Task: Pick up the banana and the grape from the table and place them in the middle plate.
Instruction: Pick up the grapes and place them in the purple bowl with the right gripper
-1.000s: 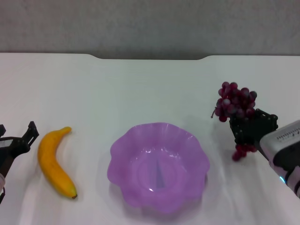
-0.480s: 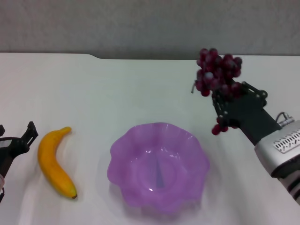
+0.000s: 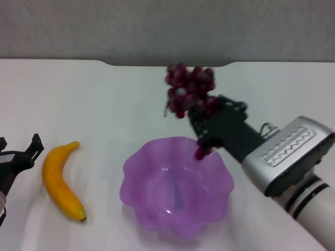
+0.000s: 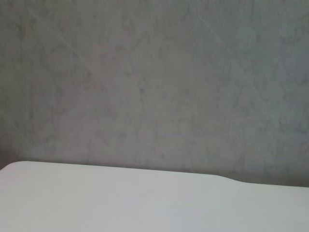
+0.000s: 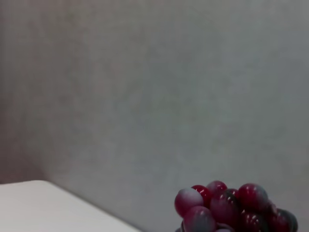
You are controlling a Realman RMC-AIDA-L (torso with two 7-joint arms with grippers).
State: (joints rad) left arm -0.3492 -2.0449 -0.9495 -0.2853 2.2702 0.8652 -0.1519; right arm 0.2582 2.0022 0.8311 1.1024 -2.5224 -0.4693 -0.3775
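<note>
While my right gripper (image 3: 207, 123) has its black fingers clamped around the middle of the grape (image 3: 188, 89), the bunch is lifted clear of the table (image 3: 104, 99). I see most of the dark red berries bulging out past the fingers on the far side, and a few hanging below them, just over the far rim of the middle plate (image 3: 176, 186). The plate itself lies directly under and slightly nearer to me than this gripper, and its translucent purple bowl holds nothing. From the right wrist camera I get only the top of the bunch (image 5: 231, 205), red and frosted grey berries against the grey wall, with a corner of the white tabletop off to one side.

My left gripper (image 3: 18, 159) sits low at the left edge of the head view, parked on its own side. I can make out two dark finger ends, standing wide open with nothing between them. The banana (image 3: 60, 180) lies flat on the table just beside that gripper, on the side toward the plate, its dark tip pointing toward me. It is well apart from the right gripper, with the plate between them. The left wrist camera shows only the grey wall and the table's far edge.
</note>
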